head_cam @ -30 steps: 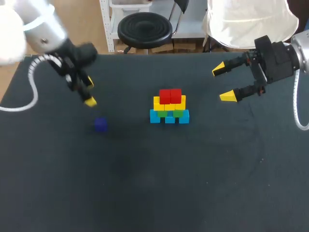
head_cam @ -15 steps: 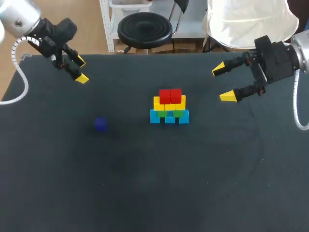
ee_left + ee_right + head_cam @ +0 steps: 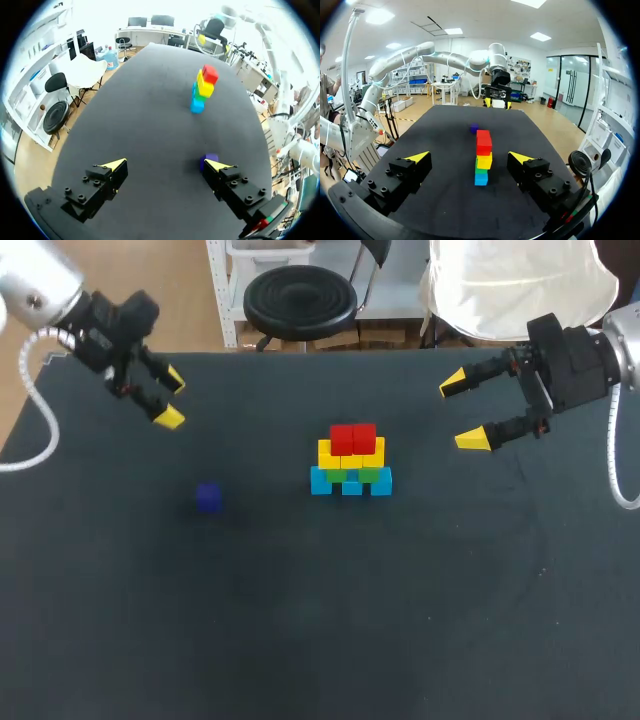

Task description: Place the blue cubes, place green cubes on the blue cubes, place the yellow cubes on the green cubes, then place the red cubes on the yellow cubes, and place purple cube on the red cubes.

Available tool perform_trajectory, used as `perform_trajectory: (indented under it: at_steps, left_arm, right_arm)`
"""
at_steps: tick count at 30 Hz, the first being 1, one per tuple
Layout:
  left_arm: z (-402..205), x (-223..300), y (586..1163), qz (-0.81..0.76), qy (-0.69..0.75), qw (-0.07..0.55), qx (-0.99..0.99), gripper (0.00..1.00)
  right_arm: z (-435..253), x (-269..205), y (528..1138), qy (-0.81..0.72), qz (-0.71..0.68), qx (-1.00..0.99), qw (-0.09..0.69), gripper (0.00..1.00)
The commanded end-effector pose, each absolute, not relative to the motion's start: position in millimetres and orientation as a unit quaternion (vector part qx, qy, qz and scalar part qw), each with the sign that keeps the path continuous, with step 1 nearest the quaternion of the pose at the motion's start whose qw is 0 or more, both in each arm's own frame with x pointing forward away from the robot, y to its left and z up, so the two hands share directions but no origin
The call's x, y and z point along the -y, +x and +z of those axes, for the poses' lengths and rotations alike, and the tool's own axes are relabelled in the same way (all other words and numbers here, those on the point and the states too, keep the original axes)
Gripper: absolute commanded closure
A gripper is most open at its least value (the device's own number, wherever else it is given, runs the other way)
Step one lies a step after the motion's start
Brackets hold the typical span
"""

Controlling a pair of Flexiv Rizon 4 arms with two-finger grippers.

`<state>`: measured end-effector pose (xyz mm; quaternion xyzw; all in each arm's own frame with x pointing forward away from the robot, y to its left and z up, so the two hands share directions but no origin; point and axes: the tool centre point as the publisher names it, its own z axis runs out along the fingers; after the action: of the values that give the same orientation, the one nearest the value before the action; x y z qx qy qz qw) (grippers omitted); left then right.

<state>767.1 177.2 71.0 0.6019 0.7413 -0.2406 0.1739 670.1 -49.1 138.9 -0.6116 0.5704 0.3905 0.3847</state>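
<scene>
— What is at the left of the counter (image 3: 300, 640)?

— The left end effector (image 3: 170, 399), which comes in from the back left corner and hangs above the dark surface. Its two yellow-tipped fingers stand well apart with nothing between them.

— And the purple cube (image 3: 208, 497)?

— It sits alone on the counter, nearer the front than that end effector and well apart from everything else. In the left wrist view it is partly hidden behind one yellow tip, outside the gap between the fingers.

— What is in the middle?

— The stack (image 3: 350, 465). Three blue cubes (image 3: 351, 486) lie in a row on the counter. The green cubes (image 3: 368, 475) rest on them and the yellow cubes (image 3: 350, 453) on the green. Two red cubes (image 3: 352, 438) sit side by side as the top layer.

— And on the right?

— The right end effector (image 3: 461, 412) is above the back right part of the counter, and its fingers are spread wide and hold nothing. It points toward the stack but is well apart from it. In the right wrist view the stack stands ahead of it, in line with the gap between the fingers, with the purple cube farther off beyond.

— How does the surface look?

— It is plain, matte and near black from edge to edge.
</scene>
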Motion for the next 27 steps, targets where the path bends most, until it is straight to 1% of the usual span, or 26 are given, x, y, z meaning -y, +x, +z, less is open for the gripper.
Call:
perform_trajectory:
  at_steps: [1, 5, 9, 12, 14, 19, 21, 25, 27]
  left_arm:
    - [50, -184, 727, -0.224, 0.592, 0.21, -0.745, 0.0]
    - [41, -191, 710, -0.23, 0.589, 0.212, -0.745, 0.0]
    - [43, -195, 692, -0.262, 0.585, 0.234, -0.731, 0.0]
    - [41, -196, 675, -0.27, 0.585, 0.229, -0.729, 0.0]
    - [37, -196, 664, -0.272, 0.569, 0.209, -0.748, 0.0]
    - [31, -192, 631, -0.273, 0.567, 0.221, -0.745, 0.0]
    - [30, -188, 623, -0.282, 0.564, 0.218, -0.745, 0.0]
    - [34, -179, 616, -0.273, 0.577, 0.244, -0.73, 0.0]
    - [34, -174, 619, -0.279, 0.578, 0.242, -0.728, 0.0]
  right_arm:
    - [139, 49, 669, -0.611, 0.39, -0.57, 0.386, 0.0]
    - [139, 49, 669, -0.611, 0.39, -0.57, 0.386, 0.0]
    - [139, 49, 669, -0.611, 0.39, -0.57, 0.386, 0.0]
    - [139, 49, 669, -0.611, 0.39, -0.57, 0.386, 0.0]
    - [139, 49, 669, -0.611, 0.39, -0.57, 0.386, 0.0]
    - [139, 49, 669, -0.611, 0.39, -0.57, 0.386, 0.0]
    - [139, 49, 669, -0.611, 0.39, -0.57, 0.386, 0.0]
    - [139, 49, 669, -0.611, 0.39, -0.57, 0.386, 0.0]
    - [139, 49, 669, -0.611, 0.39, -0.57, 0.386, 0.0]
